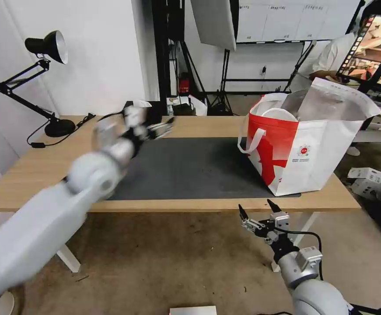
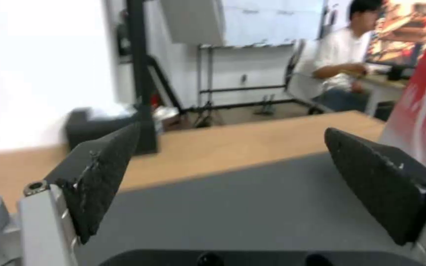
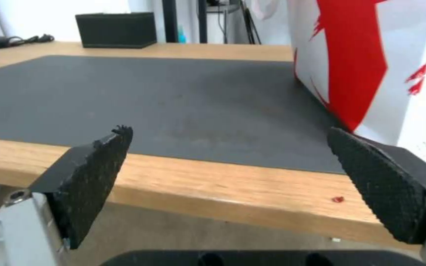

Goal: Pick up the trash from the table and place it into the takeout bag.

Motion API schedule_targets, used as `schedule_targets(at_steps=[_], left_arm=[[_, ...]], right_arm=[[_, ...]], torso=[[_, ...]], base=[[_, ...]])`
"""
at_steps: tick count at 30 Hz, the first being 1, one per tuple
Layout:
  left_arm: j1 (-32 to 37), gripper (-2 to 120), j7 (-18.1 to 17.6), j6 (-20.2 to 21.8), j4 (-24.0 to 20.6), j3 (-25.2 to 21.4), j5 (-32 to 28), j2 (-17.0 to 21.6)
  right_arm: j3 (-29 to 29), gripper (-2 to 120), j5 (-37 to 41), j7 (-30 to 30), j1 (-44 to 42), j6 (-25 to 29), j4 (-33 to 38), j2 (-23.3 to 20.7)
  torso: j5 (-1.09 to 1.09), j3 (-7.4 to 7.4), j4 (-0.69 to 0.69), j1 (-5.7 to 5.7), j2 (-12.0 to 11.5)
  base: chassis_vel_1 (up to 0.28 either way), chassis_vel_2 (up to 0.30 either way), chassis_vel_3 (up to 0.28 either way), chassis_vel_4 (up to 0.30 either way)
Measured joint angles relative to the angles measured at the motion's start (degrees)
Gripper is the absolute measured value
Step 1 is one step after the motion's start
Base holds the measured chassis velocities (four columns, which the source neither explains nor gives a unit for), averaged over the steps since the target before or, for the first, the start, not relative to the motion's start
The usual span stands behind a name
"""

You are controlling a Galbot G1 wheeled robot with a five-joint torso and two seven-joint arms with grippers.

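Observation:
The takeout bag (image 1: 304, 148) stands open at the right end of the dark mat (image 1: 190, 168) on the table (image 1: 199, 127). Of the trash, a white round rim (image 1: 280, 114) shows inside the bag's mouth; the rest is hidden. My left gripper (image 1: 160, 128) hovers over the mat's far left corner, blurred. In the left wrist view my left gripper (image 2: 232, 129) is open and holds nothing, above the mat (image 2: 223, 207), with the bag (image 2: 425, 111) at one side. My right gripper (image 1: 255, 205) is held open just in front of the table's front edge. In the right wrist view my right gripper (image 3: 227, 130) faces the bag (image 3: 371, 55).
A black tissue box (image 1: 153, 111) sits at the table's back edge behind my left gripper. A black desk lamp (image 1: 46, 48) stands at the far left. A tiny red scrap (image 3: 338, 199) lies near the front edge. Small boxes (image 1: 369, 179) lie on the floor at right.

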Motion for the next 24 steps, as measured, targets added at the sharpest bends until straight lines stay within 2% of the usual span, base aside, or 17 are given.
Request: schedule_targets(at_steps=[1, 2, 5, 6, 8, 11, 13, 14, 15, 18, 19, 23, 24], left_arm=[[5.53, 100, 0.1, -0.26, -1.86, -4.47, 0.86, 0.08], [5.53, 100, 0.1, -0.26, -1.86, -4.47, 0.86, 0.08], [14.74, 100, 0.11, -0.37, -5.06, -11.93, 3.05, -1.59], [14.74, 100, 0.11, -0.37, -5.06, -11.93, 3.05, -1.59], [22.09, 100, 0.43, -0.7, -7.48, -17.48, 6.51, -4.52], [28.22, 100, 1.38, -1.4, -8.84, -20.59, 10.05, -7.66], [36.78, 100, 3.66, -3.15, -10.43, -23.69, 16.26, -13.88], [38.8, 100, 4.43, -3.71, -10.72, -24.13, 17.69, -15.45], [38.8, 100, 4.43, -3.71, -10.72, -24.13, 17.69, -15.45], [46.49, 100, 8.18, -6.95, -11.33, -24.96, 25.22, -22.96], [46.49, 100, 8.18, -6.95, -11.33, -24.96, 25.22, -22.96], [50.58, 100, 9.22, -10.47, -10.37, -24.17, 30.81, -27.91], [50.58, 100, 9.22, -10.47, -10.37, -24.17, 30.81, -27.91]], right_arm=[[0.0, 100, 0.0, -0.01, 0.0, 0.0, 0.0, 0.0], [0.0, 100, 0.0, -0.01, 0.0, 0.0, 0.0, 0.0], [0.0, 100, 0.0, 0.01, 0.0, 0.0, 0.0, 0.0], [0.0, 100, 0.0, 0.01, 0.0, 0.0, 0.0, 0.0], [0.0, 100, 0.0, 0.0, 0.0, 0.0, 0.0, 0.0], [0.0, 100, 0.0, 0.01, 0.0, 0.0, 0.0, 0.0], [0.0, 100, 0.0, -0.01, 0.0, 0.0, 0.0, 0.0], [0.0, 100, 0.0, 0.0, 0.0, 0.0, 0.0, 0.0], [0.0, 100, 0.0, 0.0, 0.0, 0.0, 0.0, 0.0], [0.0, 100, 0.0, 0.0, 0.0, 0.0, 0.0, 0.0], [0.0, 100, 0.0, 0.0, 0.0, 0.0, 0.0, 0.0], [0.0, 100, 0.0, 0.0, 0.0, 0.0, 0.0, 0.0], [0.0, 100, 0.0, 0.0, 0.0, 0.0, 0.0, 0.0]], torso=[[-0.03, 0.0, -0.01, 0.0, 0.0], [-0.03, 0.0, -0.01, 0.0, 0.0], [0.02, 0.0, -0.05, 0.0, 0.0], [0.02, 0.0, -0.05, 0.0, 0.0], [0.03, 0.0, -0.06, 0.0, 0.0], [0.01, 0.0, -0.04, 0.0, 0.0], [0.02, 0.0, -0.04, 0.0, 0.0], [0.0, 0.0, -0.03, 0.0, 0.0], [0.0, 0.0, -0.03, 0.0, 0.0], [0.03, 0.0, -0.04, 0.0, 0.0], [0.03, 0.0, -0.04, 0.0, 0.0], [0.03, 0.01, -0.05, 0.0, 0.0], [0.03, 0.01, -0.05, 0.0, 0.0]], base=[[0.0, 0.0, 0.0, 0.0], [0.0, 0.0, 0.0, 0.0], [0.0, 0.0, 0.0, 0.0], [0.0, 0.0, 0.0, 0.0], [0.0, 0.0, 0.0, 0.0], [0.0, 0.0, 0.0, 0.0], [0.0, 0.0, 0.0, 0.0], [0.0, 0.0, 0.0, 0.0], [0.0, 0.0, 0.0, 0.0], [0.0, 0.0, 0.0, 0.0], [0.0, 0.0, 0.0, 0.0], [0.0, 0.0, 0.0, 0.0], [0.0, 0.0, 0.0, 0.0]])
